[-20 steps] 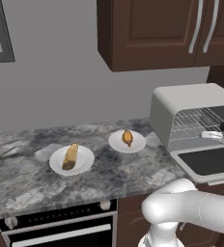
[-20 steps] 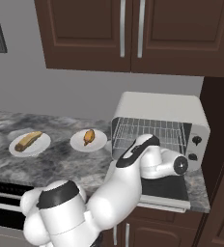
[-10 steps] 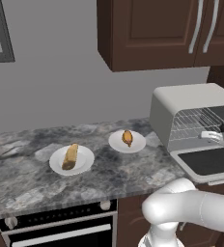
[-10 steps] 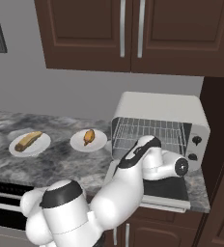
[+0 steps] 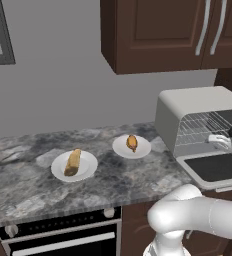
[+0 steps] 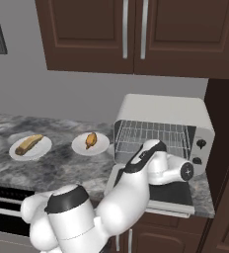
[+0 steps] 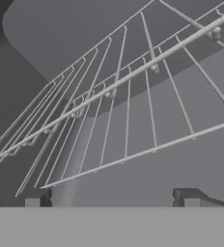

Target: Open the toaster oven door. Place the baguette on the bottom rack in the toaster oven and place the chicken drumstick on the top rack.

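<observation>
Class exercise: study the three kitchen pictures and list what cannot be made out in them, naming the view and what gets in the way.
- Toaster oven door, right base view: the arm covers most of the lowered panel; its handle is partly hidden.
- Toaster oven, left base view: its right side is cut off by the picture edge.
- Tool, hand view: two tips stand wide apart and hold nothing.
- Baguette and chicken drumstick: too small for surface detail.
- Racks, hand view: too close to tell top from bottom.

Before me: grey marbled counter (image 5: 33, 190) w/ two white plates (image 5: 88, 167) (image 5: 142, 149), near each other; dark wood cabinets (image 5: 158, 35) above; below the counter front, a black range (image 5: 63, 235), apparently w/ knobs.
</observation>
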